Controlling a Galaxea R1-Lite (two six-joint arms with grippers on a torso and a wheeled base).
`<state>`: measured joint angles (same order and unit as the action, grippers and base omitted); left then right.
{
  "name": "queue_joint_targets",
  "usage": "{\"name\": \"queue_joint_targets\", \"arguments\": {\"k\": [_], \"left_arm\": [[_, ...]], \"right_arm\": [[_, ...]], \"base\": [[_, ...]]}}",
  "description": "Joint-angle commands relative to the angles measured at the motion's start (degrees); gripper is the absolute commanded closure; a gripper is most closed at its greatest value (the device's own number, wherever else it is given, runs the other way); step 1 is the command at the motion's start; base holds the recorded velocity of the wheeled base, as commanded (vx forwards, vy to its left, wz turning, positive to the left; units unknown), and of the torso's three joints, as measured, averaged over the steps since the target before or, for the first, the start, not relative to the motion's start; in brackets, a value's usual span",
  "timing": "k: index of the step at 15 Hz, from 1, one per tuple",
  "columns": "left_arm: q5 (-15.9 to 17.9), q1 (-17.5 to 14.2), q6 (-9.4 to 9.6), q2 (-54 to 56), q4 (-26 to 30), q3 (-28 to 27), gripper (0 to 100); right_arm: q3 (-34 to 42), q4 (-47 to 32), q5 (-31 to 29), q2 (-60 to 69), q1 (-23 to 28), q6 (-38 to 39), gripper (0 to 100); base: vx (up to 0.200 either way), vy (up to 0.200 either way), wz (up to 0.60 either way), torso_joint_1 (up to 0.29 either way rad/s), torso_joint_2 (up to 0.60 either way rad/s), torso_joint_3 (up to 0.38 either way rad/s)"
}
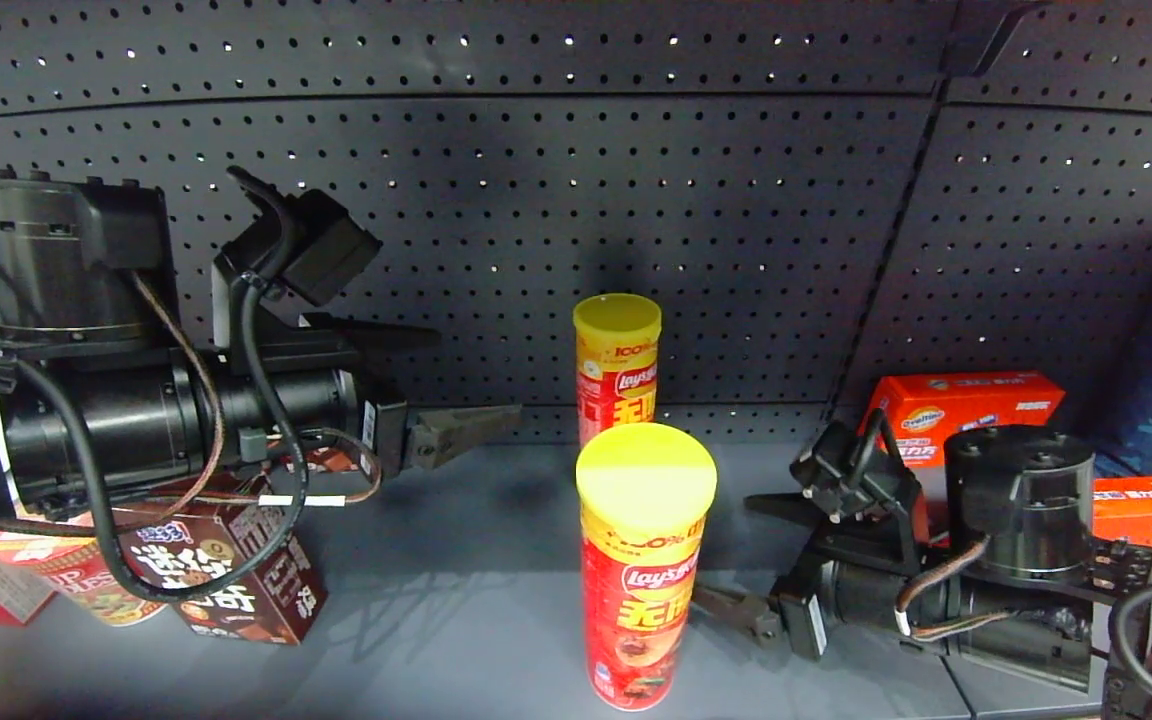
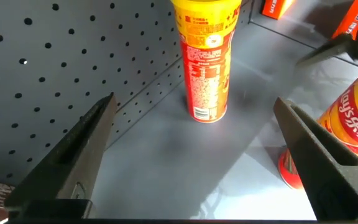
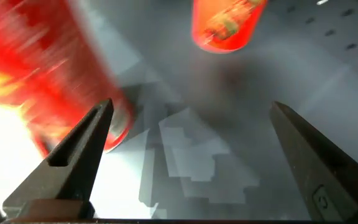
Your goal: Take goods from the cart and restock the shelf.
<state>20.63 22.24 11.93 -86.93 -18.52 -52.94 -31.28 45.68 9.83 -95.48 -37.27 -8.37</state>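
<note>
Two red chip cans with yellow lids stand upright on the grey shelf [image 1: 456, 600]. The front can [image 1: 646, 570] is near the shelf's front edge, and the rear can [image 1: 618, 365] stands behind it by the pegboard. My left gripper [image 1: 476, 375] hovers open to the left of the rear can, empty. In the left wrist view the left gripper [image 2: 194, 168] faces the rear can [image 2: 207, 62], with the front can [image 2: 353, 118] off to one side. My right gripper [image 1: 721, 548] sits open just right of the front can, apart from it. Past the right gripper [image 3: 191, 155] lie the front can [image 3: 42, 74] and the rear can [image 3: 225, 22].
A brown box [image 1: 236, 580] and a cup of noodles [image 1: 86, 585] lie under my left arm at the shelf's left. Two orange boxes [image 1: 966, 400] [image 1: 1146, 505] stand behind my right arm. The pegboard wall [image 1: 536, 200] closes the back.
</note>
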Motion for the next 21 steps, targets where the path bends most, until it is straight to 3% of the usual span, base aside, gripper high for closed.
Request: {"name": "queue_joint_targets", "arguments": {"k": [1, 7, 15, 21], "left_arm": [[0.0, 0.0, 0.02, -0.1, 0.0, 0.0, 0], [0.0, 0.0, 0.02, -0.2, 0.0, 0.0, 0], [-0.1, 0.1, 0.02, 0.0, 0.2, 0.2, 0], [-2.1, 2.5, 1.34, 4.9, 0.7, 9.6, 0]], "right_arm": [[-2.7, 0.0, 0.1, -2.3, 1.0, 0.0, 0], [-1.2, 0.1, 0.1, -2.3, -2.6, 0.1, 0], [4.8, 0.1, 0.1, 3.4, -2.9, 0.1, 0], [3.9, 0.1, 0.3, 3.2, 1.9, 0.1, 0]], "base": [[0.0, 0.0, 0.0, 0.0, 0.0, 0.0], [0.0, 0.0, 0.0, 0.0, 0.0, 0.0], [0.0, 0.0, 0.0, 0.0, 0.0, 0.0], [0.0, 0.0, 0.0, 0.0, 0.0, 0.0]]}}
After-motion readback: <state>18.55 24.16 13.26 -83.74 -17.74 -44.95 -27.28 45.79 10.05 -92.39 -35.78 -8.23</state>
